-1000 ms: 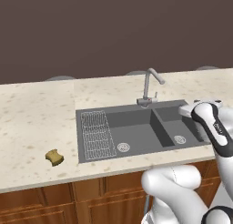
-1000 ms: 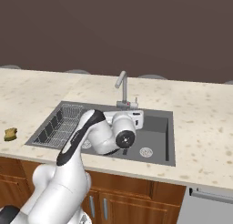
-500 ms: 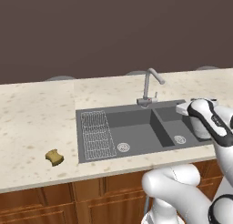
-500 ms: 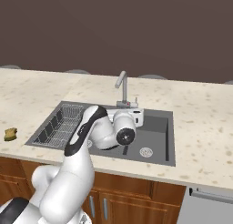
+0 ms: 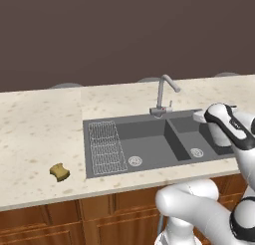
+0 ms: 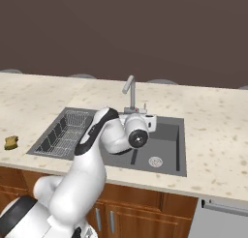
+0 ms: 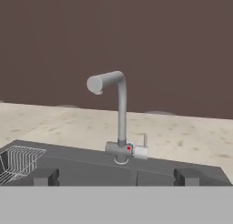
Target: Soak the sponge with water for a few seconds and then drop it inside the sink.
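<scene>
**Faucet faced, sponge far off**

The gripper [image 7: 113,176] hangs with its jaws spread wide and empty, aimed at the faucet [image 7: 119,118] above the sink [image 5: 149,139]. The sponge [image 5: 60,172] lies on the counter [image 5: 35,134], close beside the sink's drainboard side. No water runs. Risk: a reach toward the lever [image 7: 144,141] may knock the spout aside, or the sponge pickup overreaches.

A speckled beige counter [image 5: 35,134] carries the sponge [image 5: 60,172], left of the sink [image 5: 149,144].
</scene>
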You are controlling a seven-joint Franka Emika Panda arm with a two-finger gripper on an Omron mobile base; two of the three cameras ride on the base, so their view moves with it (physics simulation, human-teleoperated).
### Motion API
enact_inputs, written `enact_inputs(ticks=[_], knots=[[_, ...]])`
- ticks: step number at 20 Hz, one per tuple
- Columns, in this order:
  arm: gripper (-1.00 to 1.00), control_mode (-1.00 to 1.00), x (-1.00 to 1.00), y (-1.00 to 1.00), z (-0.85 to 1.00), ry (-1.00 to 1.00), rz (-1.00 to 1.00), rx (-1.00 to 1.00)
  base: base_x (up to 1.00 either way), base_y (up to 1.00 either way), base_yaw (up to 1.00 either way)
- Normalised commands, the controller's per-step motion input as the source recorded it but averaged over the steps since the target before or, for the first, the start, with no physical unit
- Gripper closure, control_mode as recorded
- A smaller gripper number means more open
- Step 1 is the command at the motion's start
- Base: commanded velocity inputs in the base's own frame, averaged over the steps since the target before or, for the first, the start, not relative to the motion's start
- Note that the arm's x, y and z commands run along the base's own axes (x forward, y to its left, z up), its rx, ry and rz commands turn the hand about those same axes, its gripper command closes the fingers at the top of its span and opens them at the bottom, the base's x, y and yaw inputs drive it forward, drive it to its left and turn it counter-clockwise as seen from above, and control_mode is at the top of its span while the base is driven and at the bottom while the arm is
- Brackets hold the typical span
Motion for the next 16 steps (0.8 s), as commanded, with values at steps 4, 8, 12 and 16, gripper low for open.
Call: enact_inputs(ticks=[4,8,12,16], knots=[[-1.0,-1.0,0.2,0.0,0.0,0.01,0.0,-0.01,0.0,0.0,0.0],[-1.0,-1.0,0.14,0.0,-0.09,-0.04,0.0,-0.06,0.0,0.0,0.0],[-1.0,-1.0,0.13,0.0,-0.22,-0.07,0.0,-0.01,0.0,0.0,0.0],[-1.0,-1.0,0.24,0.01,0.0,0.0,0.0,-0.03,0.0,0.0,0.0]])
